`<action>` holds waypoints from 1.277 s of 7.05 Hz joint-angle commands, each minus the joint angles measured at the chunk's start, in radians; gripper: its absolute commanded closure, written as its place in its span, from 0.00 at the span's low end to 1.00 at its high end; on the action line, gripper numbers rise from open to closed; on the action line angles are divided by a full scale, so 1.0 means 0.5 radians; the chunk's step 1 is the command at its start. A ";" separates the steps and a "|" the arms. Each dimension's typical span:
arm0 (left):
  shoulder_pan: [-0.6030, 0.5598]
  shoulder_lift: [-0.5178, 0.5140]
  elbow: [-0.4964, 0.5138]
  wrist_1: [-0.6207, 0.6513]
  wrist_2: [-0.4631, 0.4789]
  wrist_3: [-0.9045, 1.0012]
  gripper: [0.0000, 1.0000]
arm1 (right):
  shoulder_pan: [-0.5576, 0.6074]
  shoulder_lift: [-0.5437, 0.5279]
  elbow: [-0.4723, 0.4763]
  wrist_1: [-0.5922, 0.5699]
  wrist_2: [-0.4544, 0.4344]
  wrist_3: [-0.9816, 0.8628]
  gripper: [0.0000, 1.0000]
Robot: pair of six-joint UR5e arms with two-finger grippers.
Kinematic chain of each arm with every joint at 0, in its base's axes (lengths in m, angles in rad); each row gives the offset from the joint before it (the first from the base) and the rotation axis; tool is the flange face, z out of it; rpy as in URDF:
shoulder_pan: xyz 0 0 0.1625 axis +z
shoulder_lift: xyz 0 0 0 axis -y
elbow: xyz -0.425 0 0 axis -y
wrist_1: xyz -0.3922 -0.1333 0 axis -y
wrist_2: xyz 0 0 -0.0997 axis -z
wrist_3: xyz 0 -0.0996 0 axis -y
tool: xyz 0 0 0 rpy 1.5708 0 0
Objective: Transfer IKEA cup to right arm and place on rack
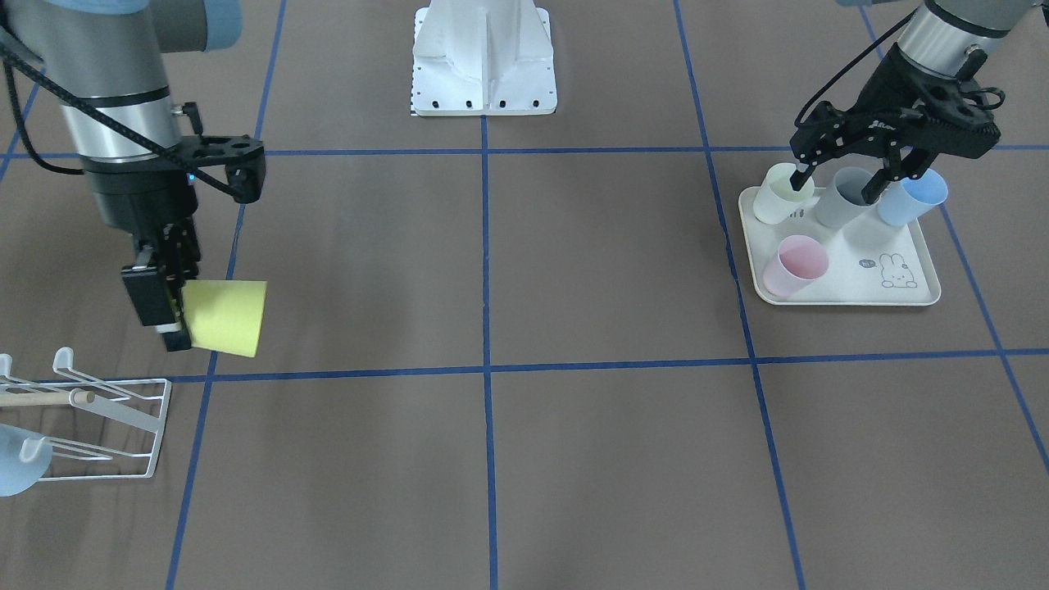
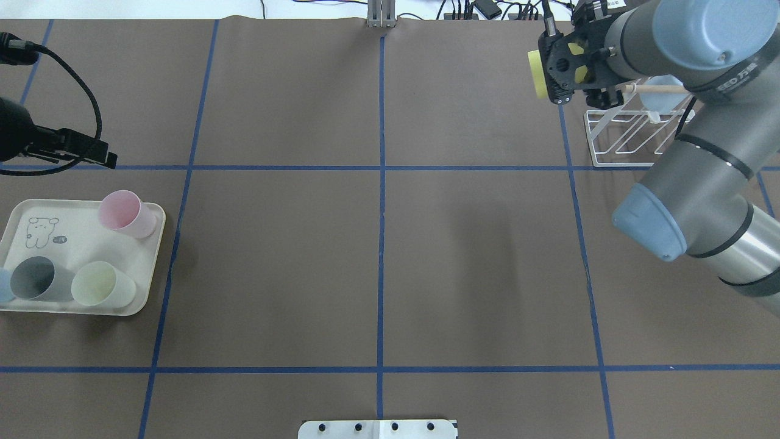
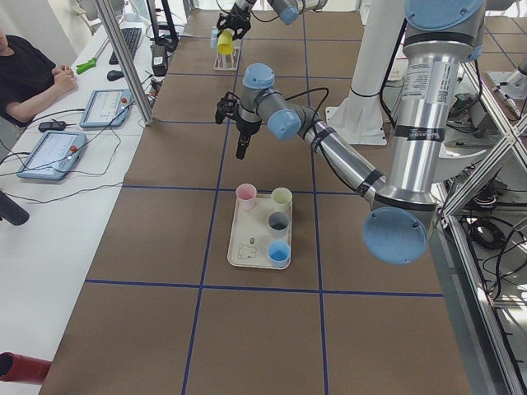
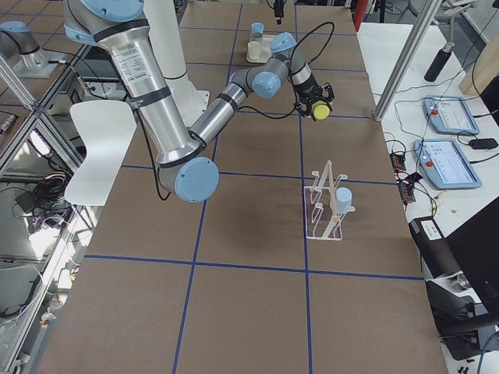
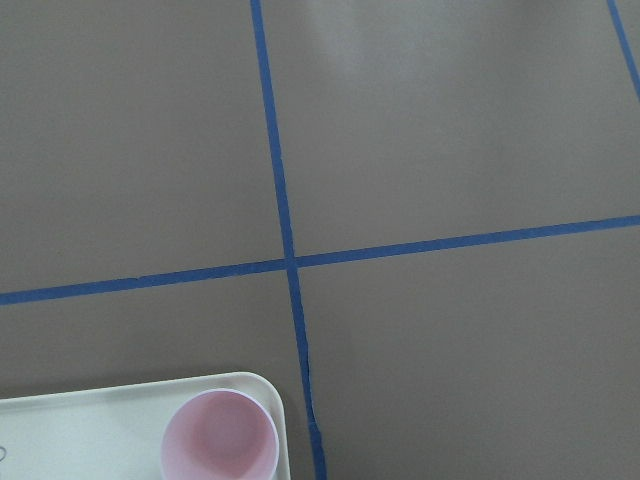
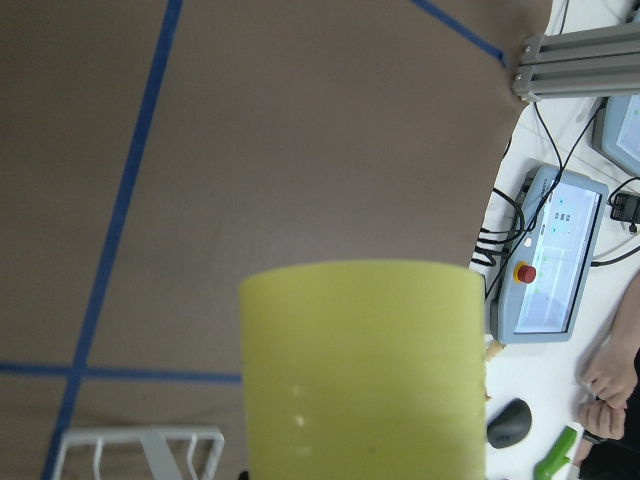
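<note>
Placement step; handover looks done. Right fingers (image 1: 174, 334) clamp yellow cup (image 1: 225, 318) sideways above counter (image 1: 574, 262), near rack (image 1: 123, 410). Left fingers (image 1: 877, 187) spread, empty, over tray (image 1: 852, 246). Next: mouth onto a free peg.

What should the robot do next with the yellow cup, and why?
Probably carry it the short way over to the rack and lower it onto a free peg. The right gripper holds the yellow cup on its side in the air near the rack, not on it yet. A blue cup already takes one peg.
</note>
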 commanded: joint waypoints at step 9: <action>0.005 -0.003 0.023 -0.015 -0.015 -0.008 0.00 | 0.213 -0.134 -0.594 0.346 -0.465 -1.050 0.72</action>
